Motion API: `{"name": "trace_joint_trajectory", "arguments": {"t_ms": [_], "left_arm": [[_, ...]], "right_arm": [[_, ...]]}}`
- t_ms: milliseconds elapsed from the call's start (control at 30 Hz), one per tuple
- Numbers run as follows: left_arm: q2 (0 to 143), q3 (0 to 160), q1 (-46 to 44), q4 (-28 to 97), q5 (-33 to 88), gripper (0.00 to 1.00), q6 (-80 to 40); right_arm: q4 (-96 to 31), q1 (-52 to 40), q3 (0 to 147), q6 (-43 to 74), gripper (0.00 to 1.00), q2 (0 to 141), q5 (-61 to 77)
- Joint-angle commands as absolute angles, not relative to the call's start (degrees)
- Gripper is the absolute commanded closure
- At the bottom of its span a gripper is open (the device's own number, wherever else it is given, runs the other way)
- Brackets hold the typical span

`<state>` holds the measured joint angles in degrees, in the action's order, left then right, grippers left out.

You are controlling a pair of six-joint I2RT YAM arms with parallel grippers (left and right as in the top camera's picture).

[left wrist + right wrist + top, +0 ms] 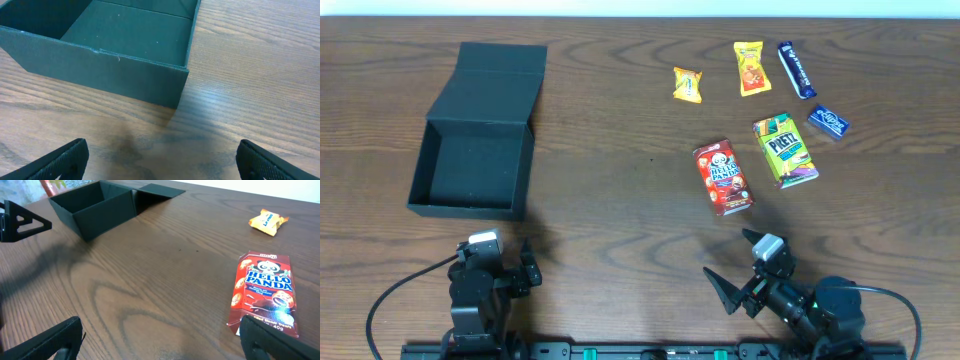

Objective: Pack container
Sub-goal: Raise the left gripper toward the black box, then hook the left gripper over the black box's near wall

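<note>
Hello Panda box (723, 177) beside green Pretz box (785, 150); possibly candy packets (752, 68) beyond, on wooden table (620, 220).

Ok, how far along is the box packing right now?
Done: the container sits open, lid folded back, empty inside. In hand: nothing; the left gripper and right gripper are both open and empty. Left: everything, as the Hello Panda box, Pretz box and four small packets lie on the table.

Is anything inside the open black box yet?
The matte black square cardboard box looks empty: the overhead view shows only its bare dark floor. In the left wrist view its near wall hides the front strip of that floor.
</note>
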<state>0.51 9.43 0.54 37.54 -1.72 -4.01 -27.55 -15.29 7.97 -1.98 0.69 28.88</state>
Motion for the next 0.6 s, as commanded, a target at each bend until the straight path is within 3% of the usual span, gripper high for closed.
{"name": "trace_joint_trajectory", "arguments": {"t_ms": [0,233,567], "left_arm": [[0.21,8.95,0.40,37.78,-1.89,0.05,-3.18],[0.21,8.95,0.40,34.15,3.60,0.05,-7.68],[0.34,8.95,0.40,6.11,15.53,0.05,-11.77]], "right_arm": [[-27.49,-14.98,7.75,-2.22,0.01,0.32,28.88],[-27.46,-14.98,7.75,-2.22,0.01,0.32,28.88],[-27.49,-14.98,7.75,-2.22,0.01,0.32,28.88]]}}
